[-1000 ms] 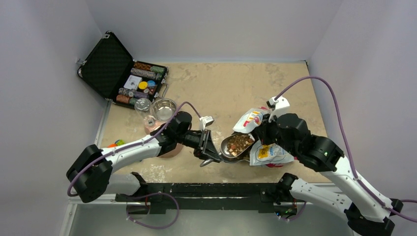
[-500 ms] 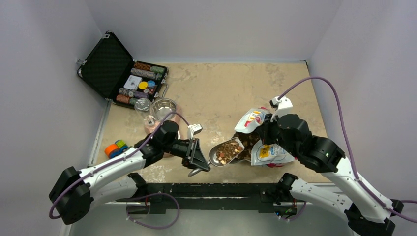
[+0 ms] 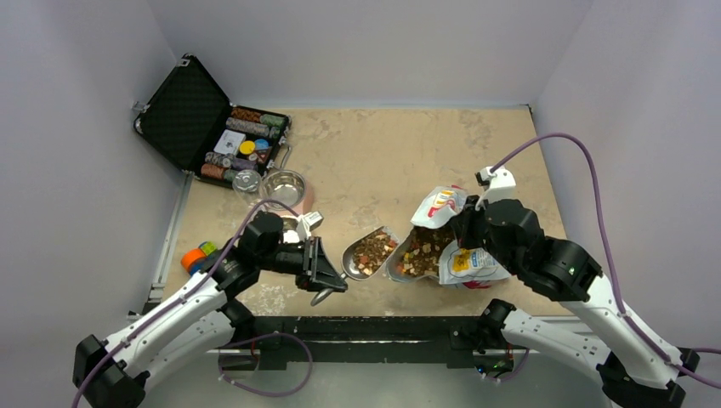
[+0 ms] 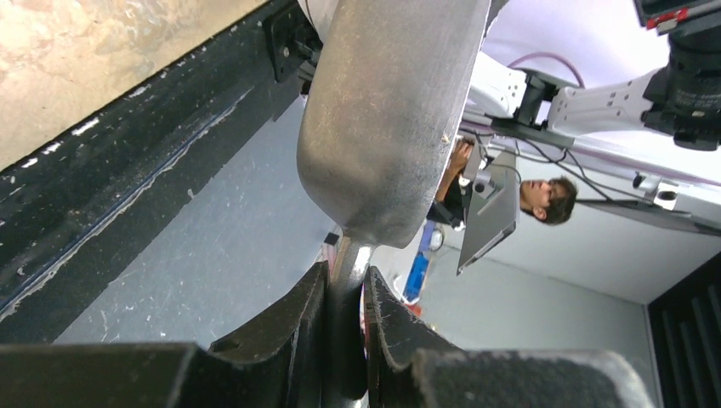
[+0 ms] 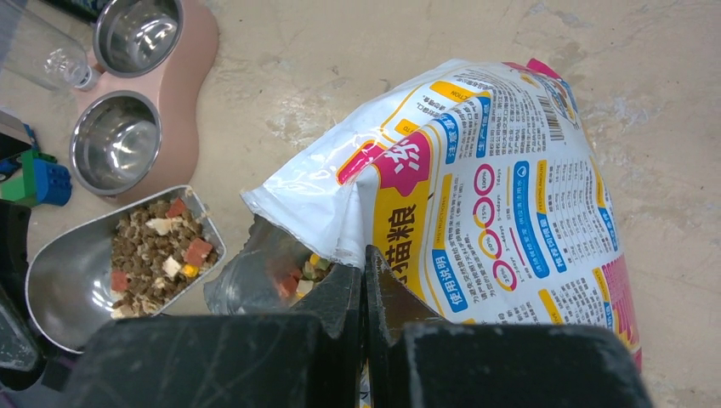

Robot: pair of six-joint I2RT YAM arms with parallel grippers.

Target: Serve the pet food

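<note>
Your left gripper (image 4: 346, 293) pinches the handle of one dull steel scoop (image 5: 59, 289). Its hollow carries a heap of pet food (image 5: 157, 251): brown pellets with tan and red-orange cubes. Your right gripper (image 5: 364, 280) is clamped on the open lip of one glossy bag (image 5: 493, 195), with more of it inside. Beyond, two shiny round bowls (image 5: 115, 140) sit in one pink stand (image 5: 191, 93).

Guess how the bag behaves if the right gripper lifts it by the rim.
Probably floppy: the bag creases and folds where the right gripper pinches its rim. Glossy film may slip. Kibble near the open mouth would likely spill if it tips.
</note>
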